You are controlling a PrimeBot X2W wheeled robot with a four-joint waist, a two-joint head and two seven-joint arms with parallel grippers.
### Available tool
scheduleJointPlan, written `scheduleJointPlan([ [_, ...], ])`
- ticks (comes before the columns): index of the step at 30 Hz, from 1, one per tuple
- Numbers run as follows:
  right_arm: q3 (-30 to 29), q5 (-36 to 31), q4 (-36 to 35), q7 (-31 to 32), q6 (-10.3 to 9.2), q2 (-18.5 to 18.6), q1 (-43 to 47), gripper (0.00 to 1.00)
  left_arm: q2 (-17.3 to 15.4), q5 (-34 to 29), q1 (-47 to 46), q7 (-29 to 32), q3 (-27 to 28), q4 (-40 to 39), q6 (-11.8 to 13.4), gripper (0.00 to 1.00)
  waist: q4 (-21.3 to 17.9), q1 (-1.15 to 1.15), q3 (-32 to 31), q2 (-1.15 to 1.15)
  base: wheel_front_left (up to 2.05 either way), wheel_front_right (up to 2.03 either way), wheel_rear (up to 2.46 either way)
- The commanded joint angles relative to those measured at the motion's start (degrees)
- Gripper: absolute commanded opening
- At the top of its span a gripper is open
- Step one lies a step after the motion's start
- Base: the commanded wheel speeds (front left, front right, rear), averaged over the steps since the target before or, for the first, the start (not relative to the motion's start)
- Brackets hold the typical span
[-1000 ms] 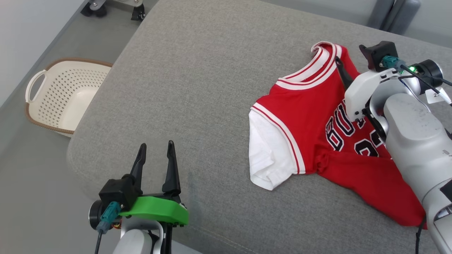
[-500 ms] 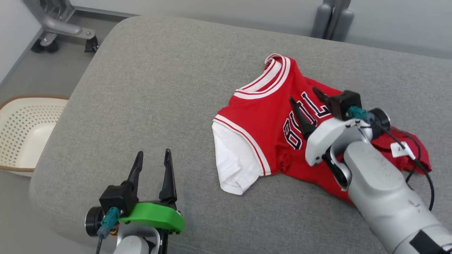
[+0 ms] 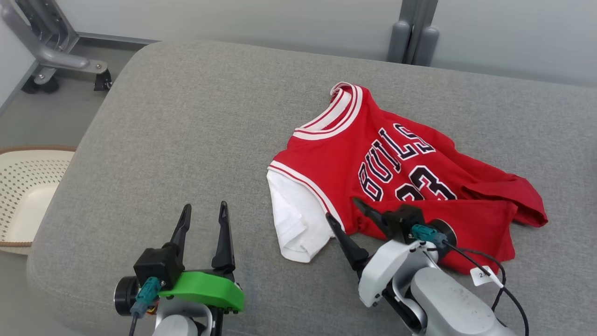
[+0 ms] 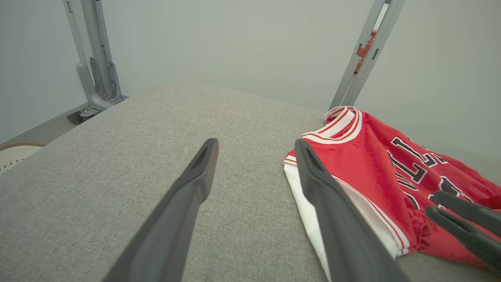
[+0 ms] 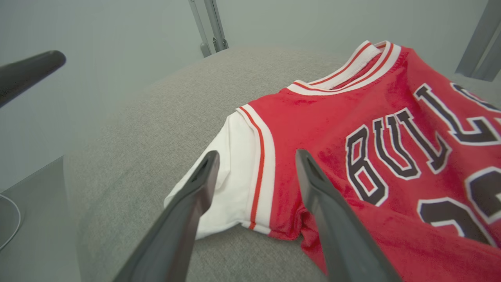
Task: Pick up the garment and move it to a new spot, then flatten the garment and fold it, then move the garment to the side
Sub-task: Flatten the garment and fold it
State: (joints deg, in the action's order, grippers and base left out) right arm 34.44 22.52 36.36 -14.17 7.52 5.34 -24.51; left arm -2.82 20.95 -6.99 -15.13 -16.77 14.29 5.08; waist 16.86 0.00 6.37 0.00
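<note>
Right tool (image 3: 342, 208) fingers apart, empty, beside garment (image 3: 326, 158) sleeve; left tool (image 3: 205, 205) likewise apart; head view adds basket (image 3: 18, 186).

jersey (image 3: 410, 154) hem behind R claw (image 3: 342, 208), basket (image 3: 23, 182) cut off L edge

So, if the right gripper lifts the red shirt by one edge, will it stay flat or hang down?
It would probably hang limp: the shirt lies in soft folds on the cushion. It looks thin, so it is likely light. Its soft cloth seems unlikely to slip from the right gripper.
</note>
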Motion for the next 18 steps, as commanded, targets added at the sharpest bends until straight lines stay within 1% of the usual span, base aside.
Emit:
scheduleJointPlan([
  [1,0.6,0.5,-0.3,0.1,-0.06,-0.1,0.6,1.0,-0.2,-0.1,0.1,0.0,0.0,0.0,0.0,1.0,0.9,0.0,0.5,0.0,0.0,0.0,0.0],
  [7,2.9,3.3,2.8,2.4,-0.06,-1.5,-1.6,1.0,-0.1,0.6,-1.0,0.0,-0.5,-0.3,0.3,1.0,3.8,0.0,1.8,0.0,0.0,0.0,0.0],
  [15,6.5,5.0,12.2,4.0,-0.06,-2.2,-6.6,1.0,-0.1,1.6,-1.6,0.0,-0.8,-0.5,0.6,1.0,7.5,0.0,3.2,0.0,0.0,0.0,0.0],
  [16,7.1,5.3,13.3,4.2,-0.06,-2.2,-7.3,0.73,-0.1,1.7,-1.5,0.0,-0.8,-0.5,0.7,1.0,7.8,0.0,3.3,0.0,0.0,0.0,0.0],
  [17,7.8,5.6,14.0,4.2,-0.06,-2.3,-7.7,0.49,-0.1,1.8,-1.5,0.0,-0.8,-0.5,0.7,1.0,8.0,0.0,3.3,0.0,0.0,0.0,0.0],
  [18,8.4,6.1,14.8,4.1,-0.06,-2.3,-8.1,0.33,-0.1,1.8,-1.6,0.0,-0.8,-0.6,0.8,1.0,8.1,0.0,3.3,0.0,0.0,0.0,0.0],
])
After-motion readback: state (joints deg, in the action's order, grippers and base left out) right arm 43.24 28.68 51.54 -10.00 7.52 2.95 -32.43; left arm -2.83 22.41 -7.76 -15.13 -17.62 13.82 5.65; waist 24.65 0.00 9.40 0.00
